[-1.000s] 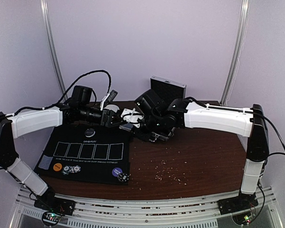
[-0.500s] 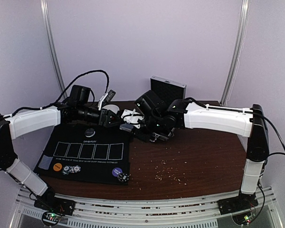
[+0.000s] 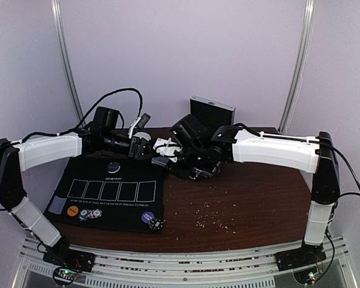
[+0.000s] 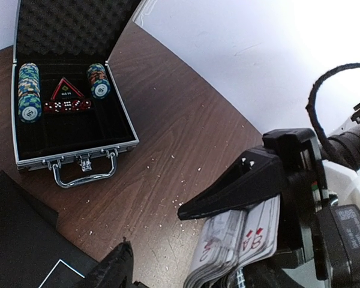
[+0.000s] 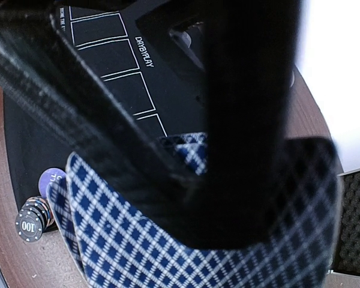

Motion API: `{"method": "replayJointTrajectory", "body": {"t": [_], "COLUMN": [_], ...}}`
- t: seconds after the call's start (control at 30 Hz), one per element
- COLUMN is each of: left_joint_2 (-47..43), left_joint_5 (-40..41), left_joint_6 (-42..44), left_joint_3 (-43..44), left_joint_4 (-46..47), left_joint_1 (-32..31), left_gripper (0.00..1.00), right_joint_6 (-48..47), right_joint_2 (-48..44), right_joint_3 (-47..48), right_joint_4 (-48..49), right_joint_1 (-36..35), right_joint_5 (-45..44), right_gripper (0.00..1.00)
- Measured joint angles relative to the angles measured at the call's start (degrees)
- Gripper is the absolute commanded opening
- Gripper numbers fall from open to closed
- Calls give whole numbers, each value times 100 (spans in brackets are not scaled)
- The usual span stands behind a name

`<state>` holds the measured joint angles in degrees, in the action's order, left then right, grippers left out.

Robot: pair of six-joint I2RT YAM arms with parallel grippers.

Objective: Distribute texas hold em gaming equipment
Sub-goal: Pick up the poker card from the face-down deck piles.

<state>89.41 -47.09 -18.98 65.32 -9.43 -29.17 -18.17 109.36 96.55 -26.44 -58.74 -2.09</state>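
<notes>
My right gripper (image 3: 164, 152) is shut on a deck of cards (image 3: 159, 160), held above the table beside the black mat (image 3: 117, 201). The deck's blue-and-white diamond backs fill the right wrist view (image 5: 138, 240). Its faces show in the left wrist view (image 4: 240, 246). My left gripper (image 3: 144, 146) is open right next to the deck, with one fingertip (image 4: 115, 269) showing. On the mat lie a single card (image 3: 58, 206), an orange disc (image 3: 72, 210), striped chips (image 3: 91, 213), a purple disc (image 3: 147, 217) with a stack of chips beside it, and a black disc (image 3: 113, 167).
An open metal case (image 4: 72, 144) with chip stacks, red dice and a triangular marker lies at the back of the table, its lid (image 3: 211, 111) upright. Crumbs speckle the brown tabletop (image 3: 228, 204). White walls close in the back and sides.
My left gripper has shifted a little to the right, closer to the deck. The right gripper has stayed where it was, holding the deck.
</notes>
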Motion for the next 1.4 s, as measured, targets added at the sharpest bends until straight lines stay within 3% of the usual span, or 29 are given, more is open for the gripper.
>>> {"method": "replayJointTrajectory", "body": {"t": [0.27,0.5,0.6,0.7,1.13,1.4], "left_joint_2": [-125,-256,-269,-273,-400,-468], "left_joint_5": [273,393,385,350,-177,-339], "left_joint_6": [267,315,334,352,240,249], "left_joint_3": [98,98,98,98,90,68], "left_joint_4": [-420,-584,-608,-608,-420,-455], "left_joint_1": [-48,98,111,131,164,192], "left_gripper": [34,34,43,44,0,0], "right_joint_6": [2,7,9,4,-7,-4], "right_joint_2": [0,0,0,0,0,-17], "right_joint_3": [-20,-57,-57,-57,-59,-219], "right_joint_4": [11,39,39,42,44,109], "right_joint_1": [13,26,26,26,20,22], "right_joint_5": [-31,-70,-70,-70,-70,-114], "right_gripper": [41,41,41,41,41,40]}}
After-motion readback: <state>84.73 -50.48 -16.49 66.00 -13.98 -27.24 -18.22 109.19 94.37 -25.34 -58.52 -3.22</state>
